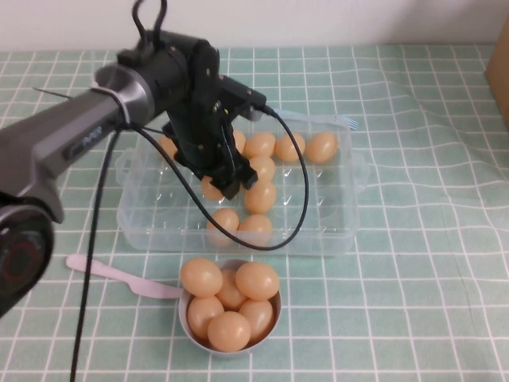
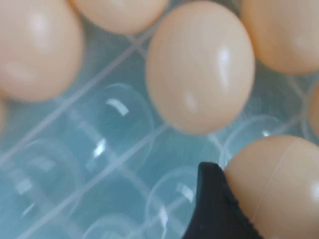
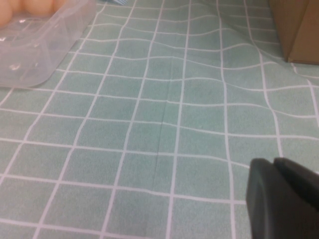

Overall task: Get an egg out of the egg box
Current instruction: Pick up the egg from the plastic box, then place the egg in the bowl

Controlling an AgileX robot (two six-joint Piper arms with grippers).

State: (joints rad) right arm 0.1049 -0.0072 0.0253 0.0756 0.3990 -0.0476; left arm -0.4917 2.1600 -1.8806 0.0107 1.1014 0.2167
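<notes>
The clear plastic egg box [image 1: 334, 239] sits mid-table with several tan-orange eggs in its cells. My left gripper [image 1: 227, 181] is lowered into the box among them. In the left wrist view one black fingertip [image 2: 214, 209] presses against the side of the egg [image 2: 279, 189], which lies between the jaws; the other finger is out of frame. That egg [image 1: 211, 191] shows partly under the gripper from above. Empty clear cells [image 2: 99, 164] lie beside it. My right gripper [image 3: 284, 199] hovers over the tablecloth, shut and empty, away from the box [image 3: 40, 55].
A small grey bowl [image 1: 184, 314] holding several eggs stands in front of the box. A pink spoon [image 1: 111, 273] lies to its left. A cardboard box [image 1: 501, 72] stands at the far right, also in the right wrist view [image 3: 299, 30]. The left arm's cable loops over the box.
</notes>
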